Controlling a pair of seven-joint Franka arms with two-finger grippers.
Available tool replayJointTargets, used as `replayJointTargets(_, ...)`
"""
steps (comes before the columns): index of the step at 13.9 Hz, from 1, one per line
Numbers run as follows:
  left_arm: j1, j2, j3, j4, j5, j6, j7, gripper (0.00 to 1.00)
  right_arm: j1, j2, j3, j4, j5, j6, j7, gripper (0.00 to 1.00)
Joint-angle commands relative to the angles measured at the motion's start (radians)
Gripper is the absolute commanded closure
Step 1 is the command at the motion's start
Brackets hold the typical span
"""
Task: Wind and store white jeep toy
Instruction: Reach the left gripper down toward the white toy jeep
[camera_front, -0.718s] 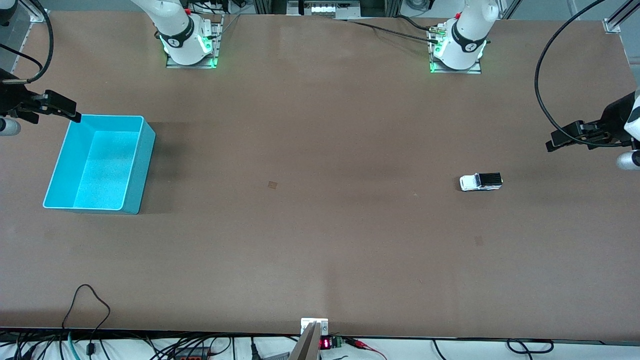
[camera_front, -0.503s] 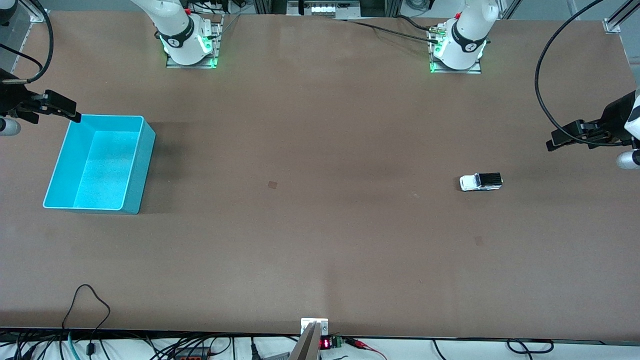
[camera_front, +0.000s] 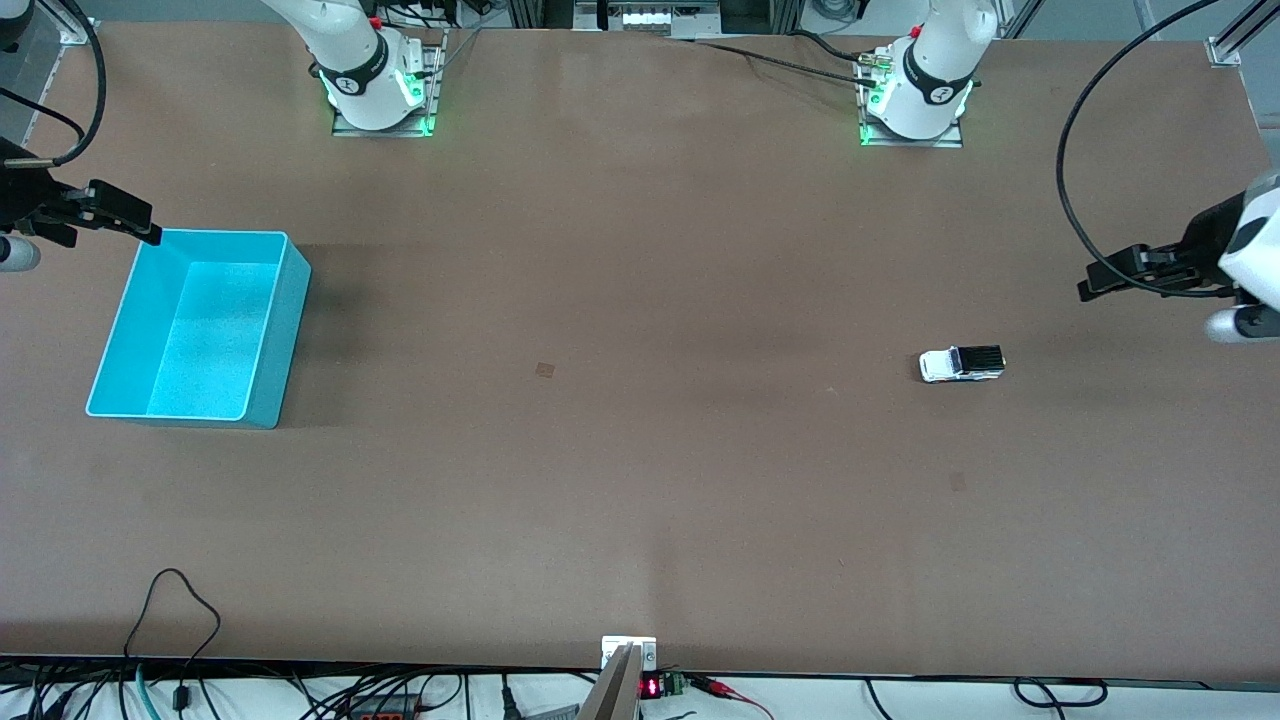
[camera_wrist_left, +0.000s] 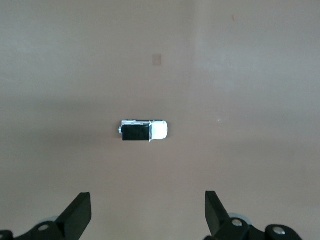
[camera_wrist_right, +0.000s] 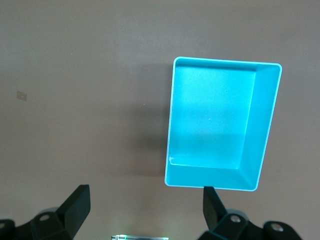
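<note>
Cyan bin (camera_front: 200, 325) empty, white jeep toy (camera_front: 961, 363) on table, both grippers spread apart

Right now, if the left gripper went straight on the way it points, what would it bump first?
Probably the brown table. The open left gripper points down at it, and the tiny white jeep toy with a black roof sits just ahead of its fingers, so depth is unclear.

No word, label or brand can be read anywhere. The small black display box (camera_front: 651, 687) at the brown surface's (camera_front: 640, 480) near edge shows red digits, too small to make out.
</note>
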Motion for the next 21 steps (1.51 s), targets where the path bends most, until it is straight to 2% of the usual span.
replayJointTargets(1,-0.007,-0.024,-0.044,-0.116,0.075,0.09,0.015,0.0,-0.003,-0.009,-0.001,0.006,0.009,-0.016,-0.003,0.0)
replayJointTargets(5,-0.005,-0.024,-0.046,-0.223,0.08,0.184,0.061,0.0,-0.004,0.008,-0.001,0.006,0.013,-0.013,-0.002,0.0)
replayJointTargets(9,-0.002,0.004,-0.05,-0.372,0.129,0.288,0.274,0.0,-0.015,0.052,-0.007,0.021,0.014,-0.015,-0.005,0.0)
replayJointTargets(12,0.018,0.022,-0.05,-0.484,0.146,0.415,0.444,0.0,-0.015,0.086,-0.007,0.021,0.006,-0.034,-0.009,0.0)
replayJointTargets(18,0.041,0.14,-0.052,-0.506,0.146,0.48,0.798,0.0,-0.014,0.1,-0.007,0.018,0.008,-0.084,-0.009,0.0)
replayJointTargets(21,0.061,0.199,-0.053,-0.506,0.146,0.56,0.961,0.0,-0.014,0.102,-0.007,0.018,0.011,-0.102,-0.017,0.0)
